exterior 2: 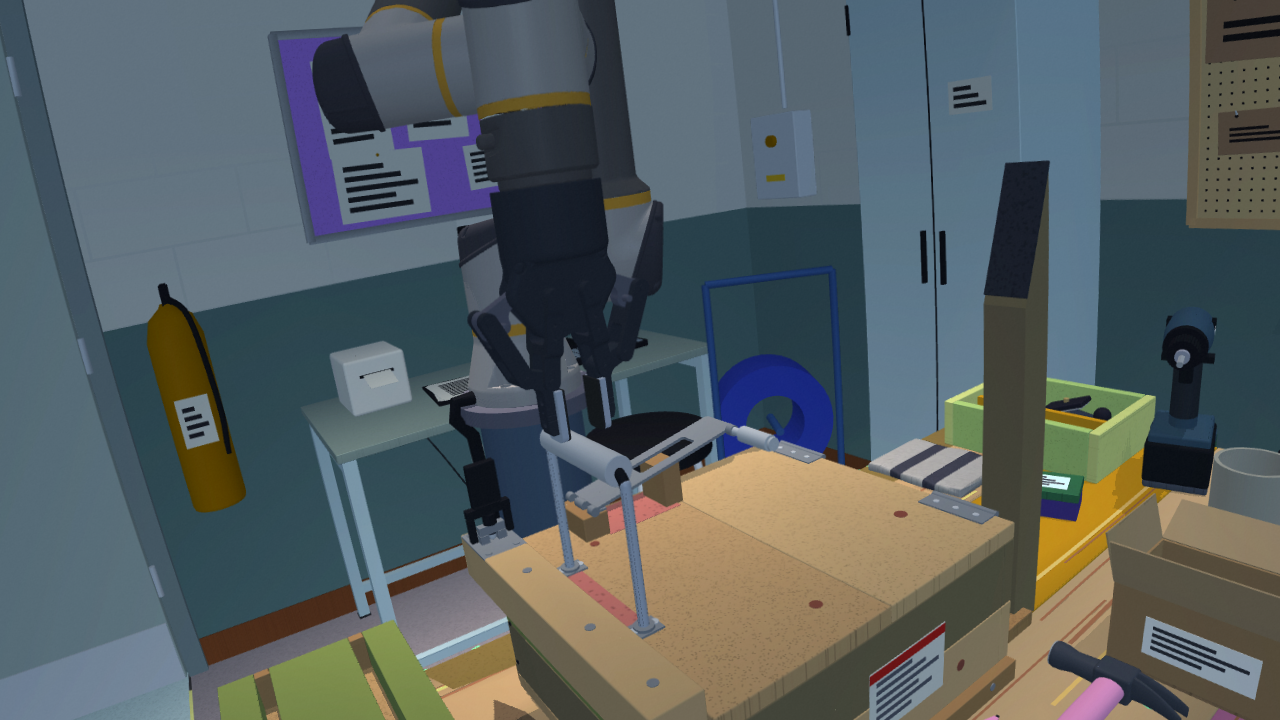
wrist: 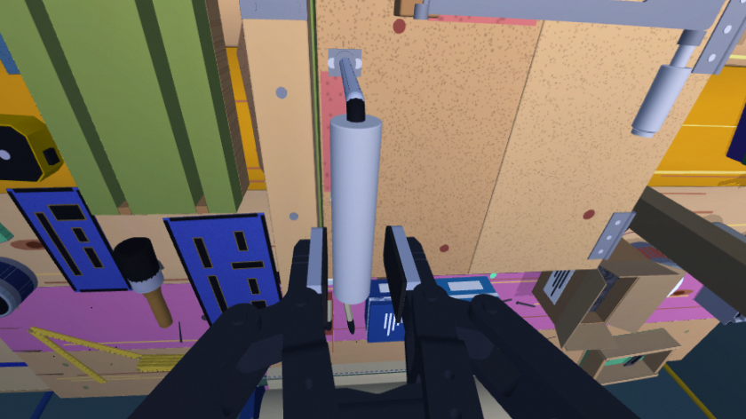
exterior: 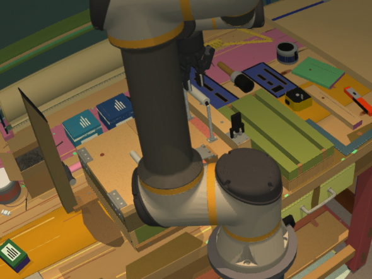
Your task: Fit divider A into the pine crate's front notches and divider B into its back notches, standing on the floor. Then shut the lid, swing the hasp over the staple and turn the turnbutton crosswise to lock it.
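The lid's grey cylindrical handle bar (wrist: 354,208) stands on two thin posts above the closed lid (exterior 2: 770,537) of the pine crate, and my gripper (wrist: 355,245) hangs open around its near end, holding nothing. In the second side camera the gripper (exterior 2: 573,421) sits just over the handle bar (exterior 2: 586,455). The grey slotted hasp (exterior 2: 667,443) lies raised along the lid's far edge, near a small wooden block. The black turnbutton (exterior: 237,126) stands upright on its plate at the crate's front. The dividers are out of sight.
A tall brown board (exterior 2: 1016,376) stands upright against the crate's hinge side. Green slatted pallet (exterior: 277,126), blue slotted plates, a mallet (exterior: 238,77) and a tape measure (exterior: 298,98) lie beside the crate. Cardboard boxes sit past the hinges.
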### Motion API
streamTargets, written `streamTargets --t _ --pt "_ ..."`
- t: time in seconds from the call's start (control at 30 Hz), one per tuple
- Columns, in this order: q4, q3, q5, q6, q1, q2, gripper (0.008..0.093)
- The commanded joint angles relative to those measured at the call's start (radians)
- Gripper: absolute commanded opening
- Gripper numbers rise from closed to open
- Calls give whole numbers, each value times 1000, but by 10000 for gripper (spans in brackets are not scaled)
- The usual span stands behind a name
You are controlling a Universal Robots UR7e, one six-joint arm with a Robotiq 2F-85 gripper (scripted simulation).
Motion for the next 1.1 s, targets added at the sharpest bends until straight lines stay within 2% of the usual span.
streamTargets --t 0.0,0.23,0.47,0.87,1.07 --pt "4 -2 0 0 0 -2 349" --pt "19 -9 0 0 0 -10 349" --pt "19 -9 0 0 0 -10 479" --pt "24 -11 0 0 0 -13 480" --pt "86 -43 0 0 0 -44 480"
